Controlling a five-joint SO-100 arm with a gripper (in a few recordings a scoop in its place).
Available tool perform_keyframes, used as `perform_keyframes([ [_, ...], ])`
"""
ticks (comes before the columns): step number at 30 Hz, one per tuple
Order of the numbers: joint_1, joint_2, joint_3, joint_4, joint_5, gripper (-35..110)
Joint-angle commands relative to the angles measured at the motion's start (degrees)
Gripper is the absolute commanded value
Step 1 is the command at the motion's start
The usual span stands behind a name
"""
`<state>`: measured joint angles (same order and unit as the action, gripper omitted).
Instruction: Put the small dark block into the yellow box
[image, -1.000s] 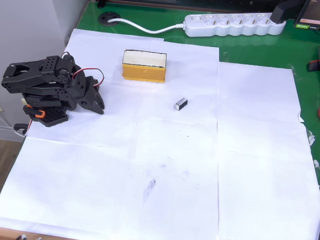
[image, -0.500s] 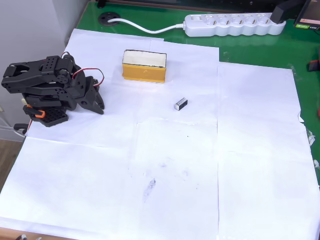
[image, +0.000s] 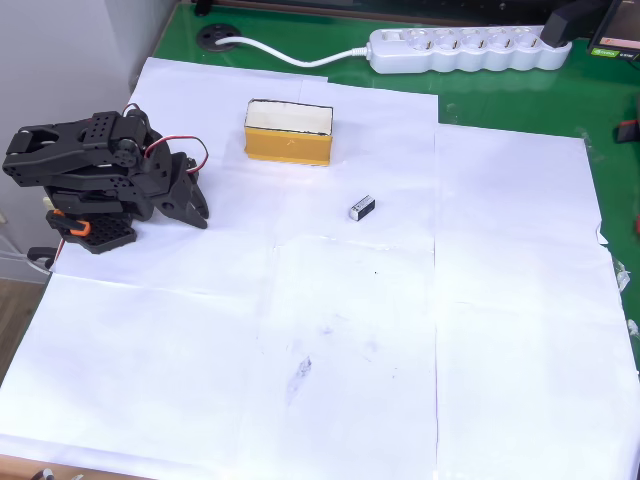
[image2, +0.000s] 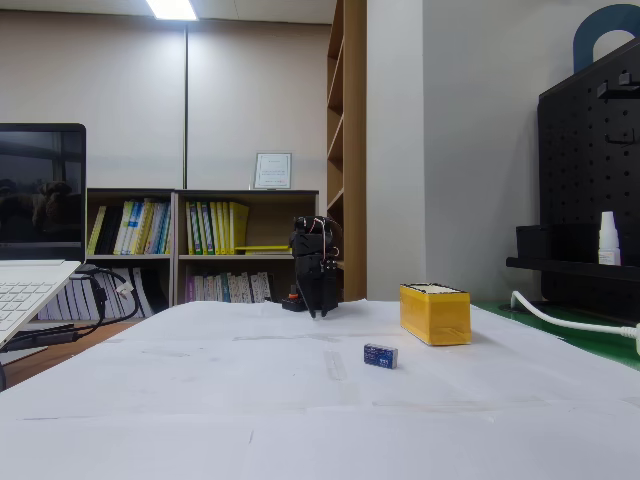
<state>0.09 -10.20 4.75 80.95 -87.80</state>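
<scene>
While the folded arm's fingers (image: 197, 207) rest closed and empty at nine o'clock on the counter (image: 350, 380), the small dark block (image: 361, 208) lies at four o'clock of the yellow box (image: 288, 132).

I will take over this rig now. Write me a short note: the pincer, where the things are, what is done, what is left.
Pincer: empty, folded at the left edge of the overhead view; open or shut is unclear.
Small dark block: lying on the white paper, apart from the box.
Yellow box: standing up-left of the block in the overhead view.
Done: nothing.
Left: reach, grasp the block, carry it and drop it in the box.
</scene>
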Motion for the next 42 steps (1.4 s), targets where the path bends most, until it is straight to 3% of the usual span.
perform_keyframes([
  [1, -0.44, -0.62, 1.23, 5.1, -0.62, 0],
  [6, -1.67, -0.35, 1.23, 4.04, -1.49, 0],
  [10, -1.76, 8.96, 4.57, -8.0, -5.8, 0],
  [13, -1.85, 18.98, 13.36, -11.34, -8.61, 0],
  [16, -1.85, 28.65, 25.84, -6.86, -9.76, 0],
  [21, -1.67, 44.91, 55.55, 16.44, -9.76, 0],
  [24, -1.49, 53.7, 70.14, 24.08, -9.76, 0],
  [29, -2.29, 67.06, 85.17, 24.17, -12.3, 0],
  [36, 0.62, 82.53, 100.72, 23.91, -26.63, 0],
  [42, 0.44, 92.55, 108.98, 19.42, -33.22, 0],
])
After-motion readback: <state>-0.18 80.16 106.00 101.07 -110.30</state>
